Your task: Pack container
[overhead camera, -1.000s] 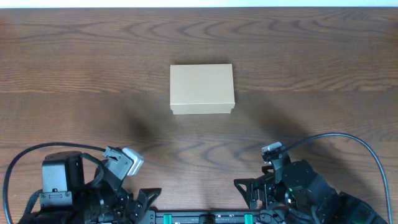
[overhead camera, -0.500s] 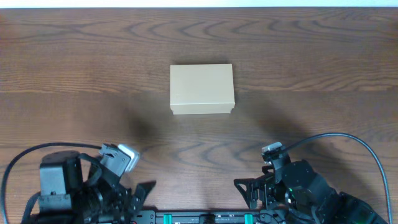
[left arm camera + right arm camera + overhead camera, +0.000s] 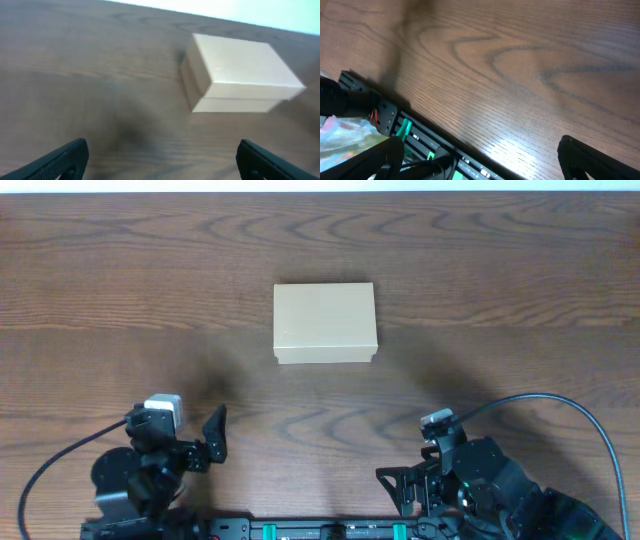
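The container point(image 3: 325, 322) is a plain tan cardboard box with its lid shut, lying on the wooden table a little behind the middle. It also shows in the left wrist view point(image 3: 240, 70), ahead and to the right of the fingers. My left gripper point(image 3: 213, 435) is at the front left, well short of the box; in its wrist view point(image 3: 162, 160) it is open and empty. My right gripper point(image 3: 398, 488) is raised at the front right, over the table's front edge. In its wrist view point(image 3: 482, 162) it is open and empty. No stationery items are in view.
A black mounting rail with green fittings point(image 3: 330, 530) runs along the table's front edge and shows in the right wrist view point(image 3: 405, 130). A black cable point(image 3: 560, 402) loops over the table from the right arm.
My left arm has turned and moved forward from the front edge, so its gripper now faces the box. The right arm and the box have not moved.
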Motion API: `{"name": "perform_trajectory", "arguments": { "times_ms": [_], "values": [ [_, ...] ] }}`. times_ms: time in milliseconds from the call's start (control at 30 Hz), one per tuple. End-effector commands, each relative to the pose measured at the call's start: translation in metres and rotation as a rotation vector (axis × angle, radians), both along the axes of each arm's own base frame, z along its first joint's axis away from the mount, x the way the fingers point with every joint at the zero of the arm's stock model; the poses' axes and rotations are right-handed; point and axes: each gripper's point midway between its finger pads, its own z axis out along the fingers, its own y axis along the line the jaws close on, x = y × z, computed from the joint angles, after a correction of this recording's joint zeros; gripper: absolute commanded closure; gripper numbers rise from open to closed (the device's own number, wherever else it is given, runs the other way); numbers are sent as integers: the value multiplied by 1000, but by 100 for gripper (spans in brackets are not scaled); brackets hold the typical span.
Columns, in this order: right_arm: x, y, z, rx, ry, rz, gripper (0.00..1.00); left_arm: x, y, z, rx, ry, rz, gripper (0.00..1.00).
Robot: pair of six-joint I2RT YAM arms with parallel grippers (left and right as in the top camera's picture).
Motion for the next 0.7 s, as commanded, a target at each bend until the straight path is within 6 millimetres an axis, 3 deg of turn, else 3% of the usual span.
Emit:
{"name": "perform_trajectory", "arguments": {
  "times_ms": [0, 300, 667],
  "values": [
    [0, 0, 1, 2, -2, -4, 1, 6, 10, -19, -90, 15, 105, 5],
    [0, 0, 1, 2, -2, -4, 1, 16, 12, -57, -92, -17, 106, 5],
    [0, 0, 1, 2, -2, -4, 1, 17, 12, -56, -89, -36, 105, 5]
  ]
}}
